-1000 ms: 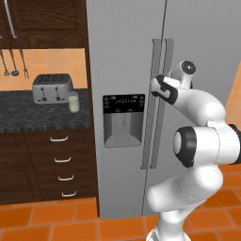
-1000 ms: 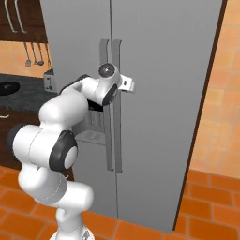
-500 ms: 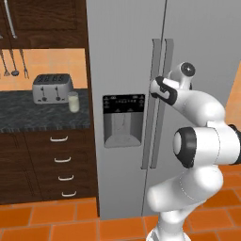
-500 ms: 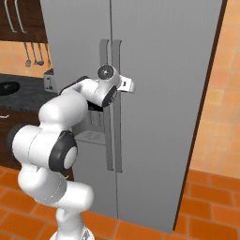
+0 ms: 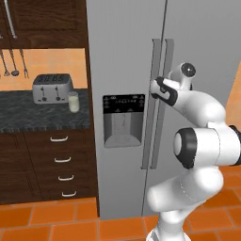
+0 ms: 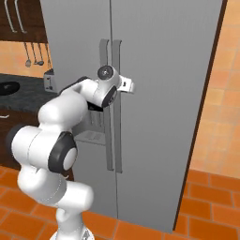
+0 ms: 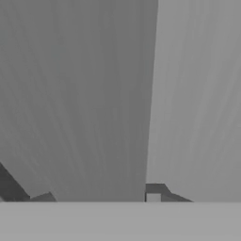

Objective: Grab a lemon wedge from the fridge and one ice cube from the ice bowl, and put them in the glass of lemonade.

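Observation:
The tall grey fridge [image 5: 123,47] [image 6: 164,70] stands shut, with its two vertical bar handles [image 5: 158,103] at the seam. My gripper [image 5: 154,88] [image 6: 123,89] is up against these handles at upper-handle height. In the hand view a grey bar lies between the gripper's [image 7: 96,195] spread fingertips [image 7: 153,192], so it is open. The glass of lemonade [image 5: 73,101] stands on the dark counter beside the toaster. A slice of the black ice bowl [image 6: 7,86] shows at the left edge. The lemon wedge is hidden.
A silver toaster [image 5: 52,87] sits on the dark counter [image 5: 42,117] left of the fridge, above wooden drawers [image 5: 61,162]. A black dispenser panel [image 5: 123,120] is set in the left door. Utensils [image 5: 14,63] hang on the wall. Orange tiled floor [image 6: 206,206] lies open to the right.
The hand has edged slightly down at the fridge handles. The doors have stayed shut.

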Tool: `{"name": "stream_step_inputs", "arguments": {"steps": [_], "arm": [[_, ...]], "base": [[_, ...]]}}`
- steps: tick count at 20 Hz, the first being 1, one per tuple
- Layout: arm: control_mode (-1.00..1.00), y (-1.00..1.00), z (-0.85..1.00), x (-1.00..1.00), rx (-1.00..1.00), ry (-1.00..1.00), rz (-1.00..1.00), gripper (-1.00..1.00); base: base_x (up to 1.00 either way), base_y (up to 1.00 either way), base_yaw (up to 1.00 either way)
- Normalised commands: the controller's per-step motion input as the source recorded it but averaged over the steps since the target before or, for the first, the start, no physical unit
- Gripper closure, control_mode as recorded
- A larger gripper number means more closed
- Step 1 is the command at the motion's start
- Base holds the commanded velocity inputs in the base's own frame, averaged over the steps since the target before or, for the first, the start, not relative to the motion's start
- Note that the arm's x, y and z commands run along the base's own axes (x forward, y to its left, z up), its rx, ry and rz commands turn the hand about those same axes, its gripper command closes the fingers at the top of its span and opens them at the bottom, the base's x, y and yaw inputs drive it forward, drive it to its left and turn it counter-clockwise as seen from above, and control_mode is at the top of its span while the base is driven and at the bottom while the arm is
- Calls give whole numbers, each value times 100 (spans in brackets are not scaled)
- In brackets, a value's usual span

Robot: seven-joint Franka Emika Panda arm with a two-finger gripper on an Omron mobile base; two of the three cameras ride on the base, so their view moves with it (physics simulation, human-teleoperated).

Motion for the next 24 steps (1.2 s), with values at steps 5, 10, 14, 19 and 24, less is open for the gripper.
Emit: {"name": "stream_step_inputs", "arguments": {"steps": [5,10,14,19,24], "arm": [[-100,-21,11,-73,2,0,-9,100],[-100,-27,4,-98,9,0,-15,100],[-100,-16,0,-99,11,0,-20,100],[-100,-26,0,-93,12,0,-26,100],[-100,-9,0,-65,5,1,-24,100]], "base": [[0,0,0],[0,0,0],[0,0,0],[0,0,0],[0,0,0]]}}
